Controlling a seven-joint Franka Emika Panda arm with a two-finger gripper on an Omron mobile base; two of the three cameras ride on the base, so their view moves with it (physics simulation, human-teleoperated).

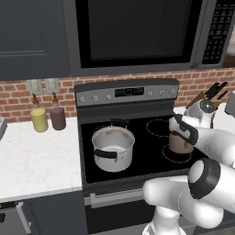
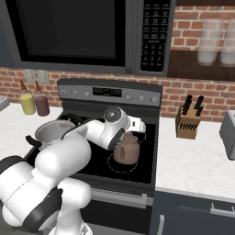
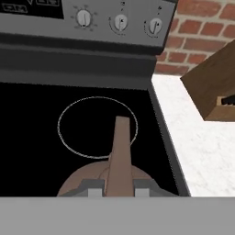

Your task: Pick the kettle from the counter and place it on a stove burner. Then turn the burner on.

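The brown kettle (image 1: 180,143) (image 2: 126,149) is held just above the front right stove burner (image 1: 169,158) (image 2: 114,168) of the black glass cooktop. My gripper (image 1: 182,132) (image 2: 133,131) (image 3: 118,187) hangs straight over it, the two fingertips (image 3: 94,187) pressed against either side of the thin arched handle (image 3: 120,151). Beyond the kettle, the rear right burner (image 3: 60,126) shows as a bare pale circle. The white counter (image 2: 197,160) (image 3: 197,137) runs along the right of the stove.
A silver pot (image 1: 113,148) (image 2: 53,131) with black handles sits on the front left burner. Control knobs (image 3: 120,21) line the back panel. A knife block (image 2: 187,121) (image 3: 215,87) and toaster (image 2: 228,133) stand on the right counter, two bottles (image 1: 48,118) on the left.
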